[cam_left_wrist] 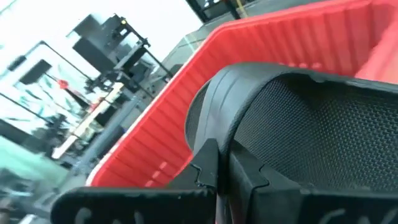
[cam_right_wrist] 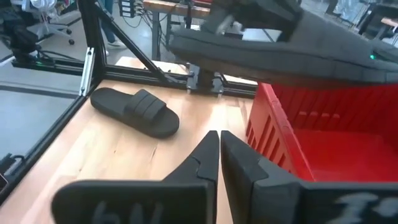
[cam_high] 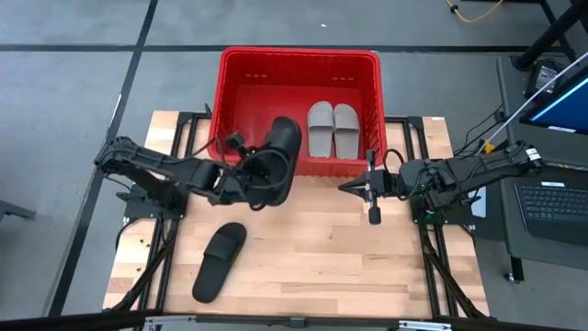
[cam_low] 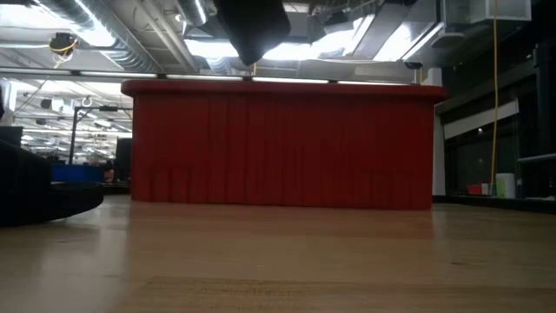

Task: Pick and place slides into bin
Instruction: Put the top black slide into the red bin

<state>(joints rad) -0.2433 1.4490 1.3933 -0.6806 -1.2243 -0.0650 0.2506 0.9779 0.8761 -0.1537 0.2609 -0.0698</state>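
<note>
1. While the left gripper (cam_high: 260, 170) is clamping its fingers on one black slide (cam_high: 280, 152), that slide is hanging in the air over the near rim of the red bin (cam_high: 299, 57), its toe reaching past the rim above the bin's inside.
2. In the left wrist view the held slide's textured sole (cam_left_wrist: 311, 130) is filling the space just ahead of the fingers, with the bin's ribbed wall behind it.
3. Two light grey slides (cam_high: 332, 128) are lying side by side inside the bin, near its front right part.
4. A second black slide (cam_high: 220, 260) is lying flat on the wooden table (cam_high: 367, 267), near the front left, well apart from the bin.
5. The right gripper (cam_high: 354, 187) is waiting beside the bin's front right corner, its fingers pressed together and holding nothing.
</note>
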